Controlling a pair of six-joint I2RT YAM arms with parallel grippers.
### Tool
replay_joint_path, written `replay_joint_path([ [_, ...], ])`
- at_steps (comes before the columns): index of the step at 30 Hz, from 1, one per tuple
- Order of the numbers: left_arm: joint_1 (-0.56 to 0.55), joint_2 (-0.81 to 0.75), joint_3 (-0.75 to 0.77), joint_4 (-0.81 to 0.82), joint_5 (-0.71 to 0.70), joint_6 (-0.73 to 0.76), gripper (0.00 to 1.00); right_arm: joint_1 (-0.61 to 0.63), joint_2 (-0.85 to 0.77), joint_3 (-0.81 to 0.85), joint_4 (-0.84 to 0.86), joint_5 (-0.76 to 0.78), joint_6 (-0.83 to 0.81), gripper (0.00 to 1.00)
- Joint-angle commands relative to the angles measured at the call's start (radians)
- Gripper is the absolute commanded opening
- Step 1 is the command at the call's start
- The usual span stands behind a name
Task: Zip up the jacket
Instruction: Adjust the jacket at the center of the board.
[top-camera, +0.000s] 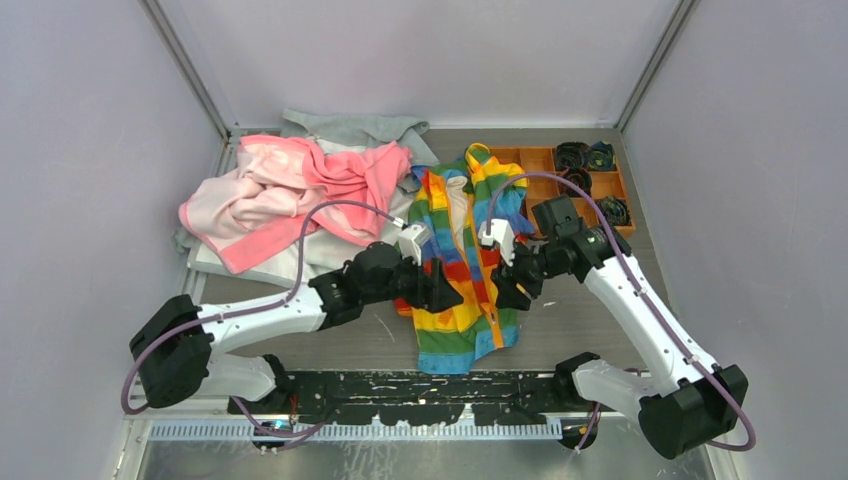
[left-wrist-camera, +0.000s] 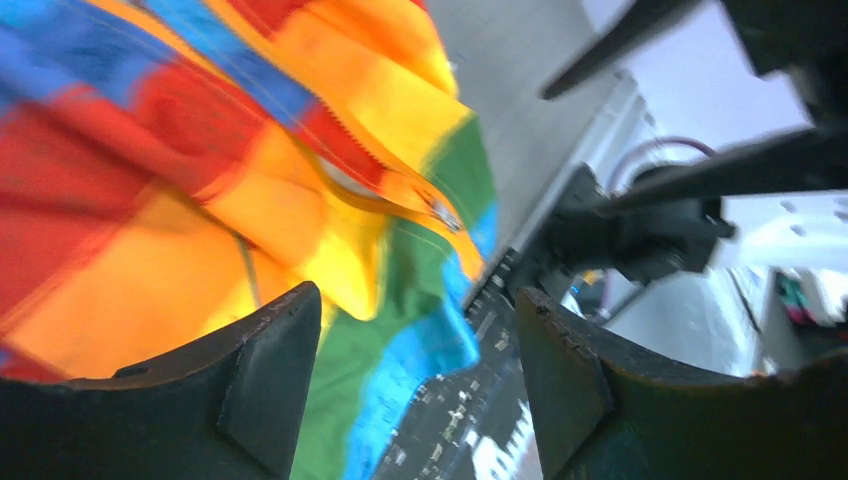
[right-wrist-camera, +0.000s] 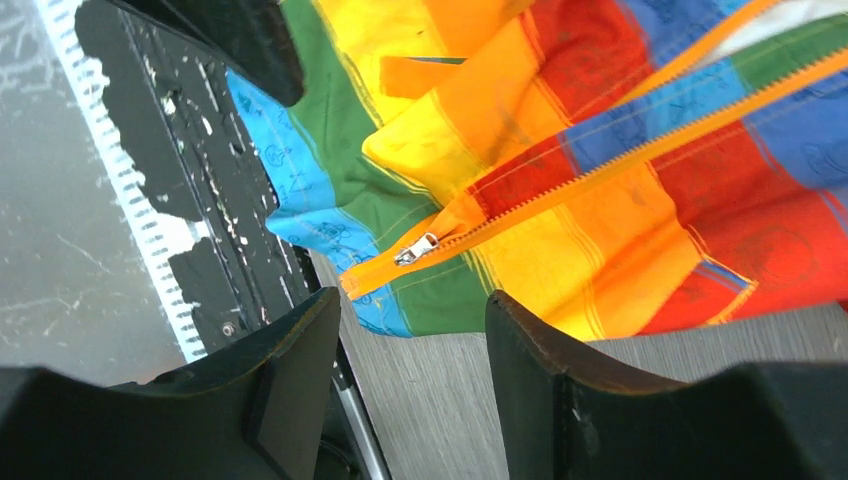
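At the middle of the table (top-camera: 370, 340), the jacket (top-camera: 462, 260) lies flat in its rainbow stripes, collar toward the table's far edge and blue hem toward the near edge. Its upper front falls open on cream lining. The orange zipper (right-wrist-camera: 600, 170) runs the length of the front, its two tapes drawing apart toward the collar. The metal zipper pull (right-wrist-camera: 416, 249) sits low, close to the hem.

The left gripper (top-camera: 445, 288) hangs over the jacket's left panel above the table's centre, jaws spread and grasping nothing. The right gripper (top-camera: 510, 288) faces it over the right panel, likewise released, with bare wood showing between its fingers (right-wrist-camera: 290, 380) in the right wrist view.

A pink garment (top-camera: 300, 190) is heaped on the table's far-left part, and a grey garment (top-camera: 350, 128) lies behind it at the far edge. An orange tray (top-camera: 545, 160) of dark parts occupies the table's far-right corner. A black rail (top-camera: 400, 385) lines the table's near edge.
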Motion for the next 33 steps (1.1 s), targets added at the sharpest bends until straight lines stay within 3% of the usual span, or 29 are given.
replay_joint_path([
  [1, 0.012, 0.017, 0.100, -0.217, -0.322, 0.085, 0.73, -0.021, 0.028, 0.097, 0.015, 0.064, 0.167, 0.61],
  [7, 0.059, 0.139, 0.209, -0.333, -0.428, -0.020, 0.72, -0.040, 0.117, 0.106, 0.122, 0.078, 0.280, 0.60],
  [14, 0.083, 0.278, 0.313, -0.340, -0.337, -0.067, 0.68, -0.051, 0.283, 0.086, 0.333, 0.045, 0.413, 0.41],
  [19, 0.095, 0.358, 0.345, -0.315, -0.298, -0.063, 0.65, -0.055, 0.318, 0.014, 0.449, 0.019, 0.490, 0.24],
  [24, 0.114, 0.428, 0.347, -0.234, -0.216, -0.080, 0.57, -0.048, 0.348, -0.033, 0.540, 0.092, 0.569, 0.12],
  [26, 0.119, 0.447, 0.345, -0.208, -0.182, -0.084, 0.49, -0.028, 0.372, -0.032, 0.553, 0.128, 0.583, 0.11],
  [29, 0.134, 0.450, 0.322, -0.150, -0.143, -0.088, 0.13, 0.006, 0.413, -0.030, 0.565, 0.178, 0.600, 0.10],
  [30, 0.138, 0.443, 0.310, -0.133, -0.140, -0.087, 0.05, 0.012, 0.422, -0.031, 0.570, 0.200, 0.608, 0.09],
  [33, 0.143, 0.391, 0.268, -0.108, -0.156, -0.073, 0.00, 0.017, 0.440, -0.032, 0.592, 0.280, 0.639, 0.08],
])
